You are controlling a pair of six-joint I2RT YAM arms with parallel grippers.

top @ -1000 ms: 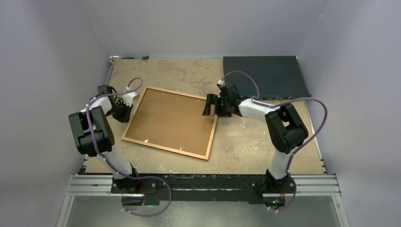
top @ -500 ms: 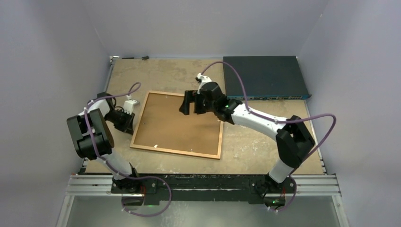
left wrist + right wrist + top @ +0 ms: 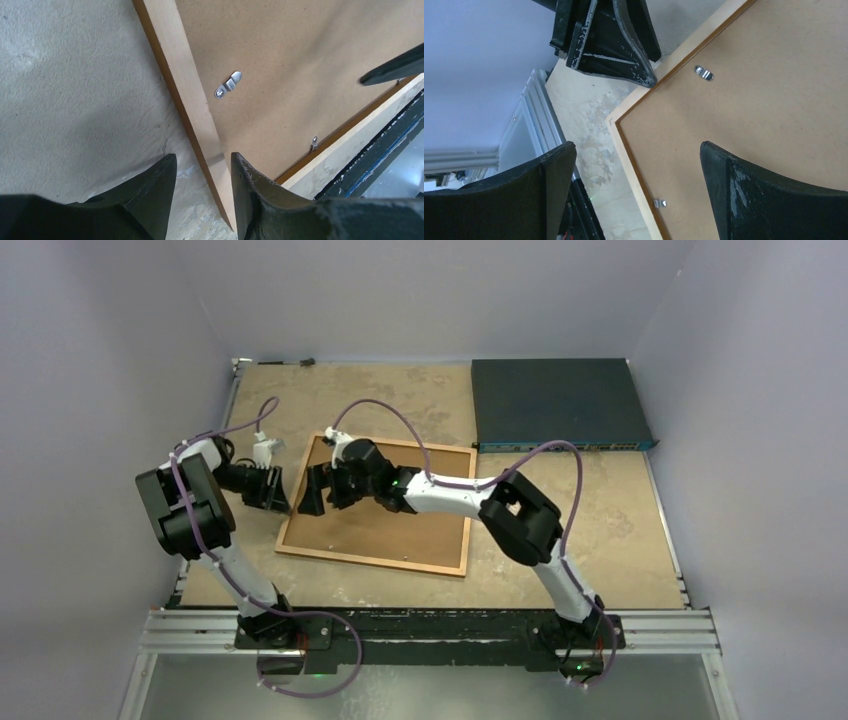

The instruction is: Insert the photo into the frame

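Observation:
The frame (image 3: 370, 562) lies face down on the table, its brown backing board (image 3: 410, 525) held in by small metal clips (image 3: 228, 85). The photo is hidden. My left gripper (image 3: 281, 491) is at the frame's left edge. In the left wrist view its jaws (image 3: 202, 165) stand apart astride the wooden rail (image 3: 185, 95), with a gap on the outer side. My right gripper (image 3: 318, 492) hangs open over the frame's left part. In the right wrist view it (image 3: 636, 145) spans the frame's near-left corner (image 3: 616, 122) with nothing between its fingers.
A dark blue flat box (image 3: 560, 403) lies at the back right. The right arm stretches across the frame from the right. The black rail of the table's near edge (image 3: 380, 150) runs close to the frame's corner.
My right arm swept left across the frame, from its right edge to its left part. The frame turned and shifted right. My left gripper opened on the left rail.

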